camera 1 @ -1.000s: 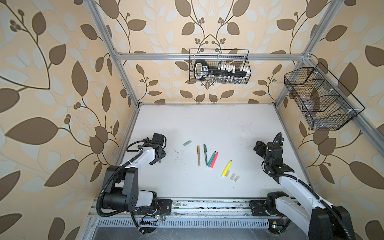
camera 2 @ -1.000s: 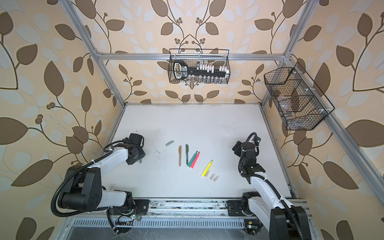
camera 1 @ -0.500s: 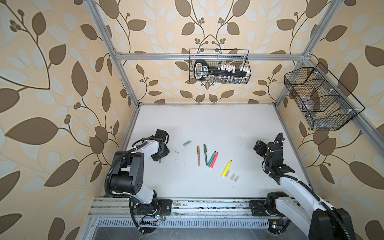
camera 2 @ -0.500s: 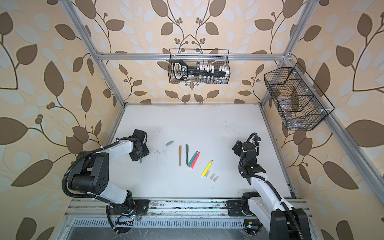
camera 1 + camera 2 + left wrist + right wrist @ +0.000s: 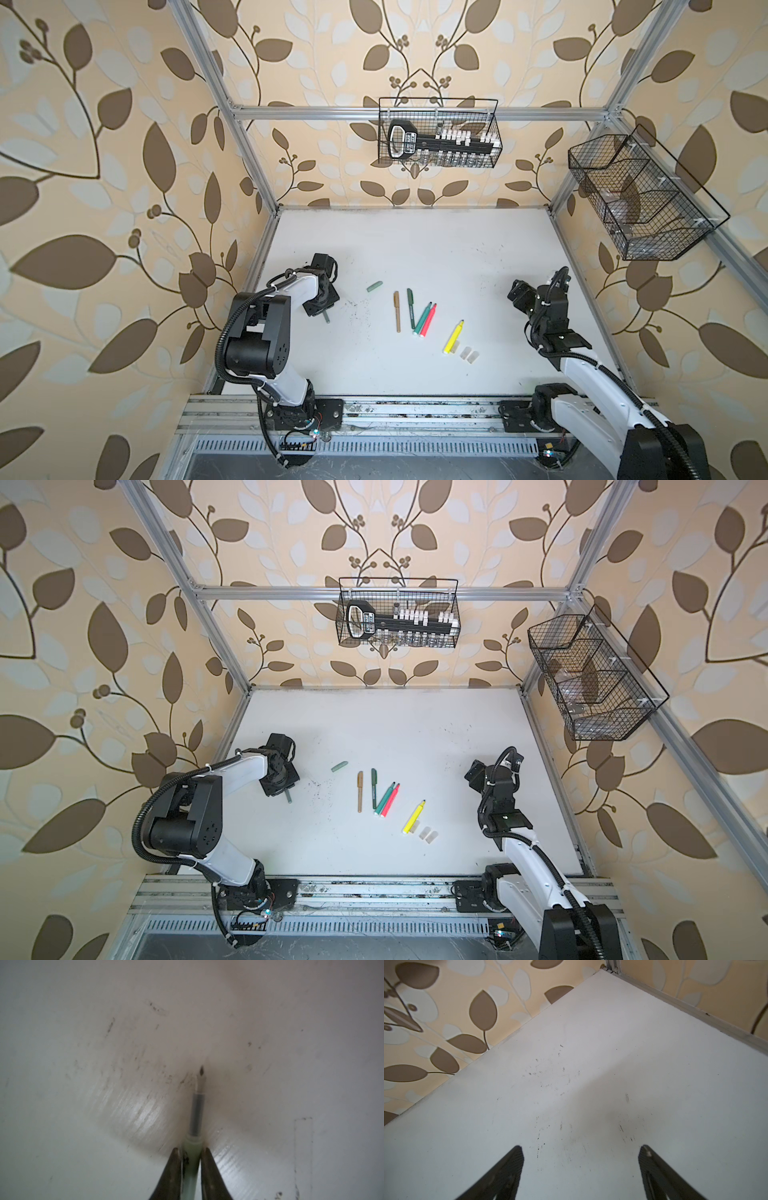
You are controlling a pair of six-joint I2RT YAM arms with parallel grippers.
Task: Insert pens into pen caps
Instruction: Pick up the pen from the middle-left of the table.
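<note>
Left wrist view: a slim grey-green pen [image 5: 197, 1113] is pinched between the narrow jaws of the left gripper [image 5: 190, 1150], which grips the pale barrel just behind the darker grey neck. The bare nib points away from the camera, at or just above the scuffed white desk [image 5: 83, 1022]; whether it touches is unclear.

In a top view the pen's tip pokes out from under the gripper near the desk's left edge. The sage cap [image 5: 374, 286] lies nearby, toward the middle. Further in lie a tan pen [image 5: 397, 311], a dark green pen [image 5: 411, 307], a green marker [image 5: 422, 318] and a pink-red marker [image 5: 429, 320]. A yellow marker [image 5: 454, 336] with clear caps [image 5: 469, 354] beside it sits nearer the front edge.

The right gripper [image 5: 581, 1147] is spread wide and empty over bare desk near the right edge.

To do this step well, the hold should probably be firm enough that the pen cannot swivel. The nib should be kept off the desk, the free gripper should steady the sage cap, and the push should follow the pen's own line.
</note>
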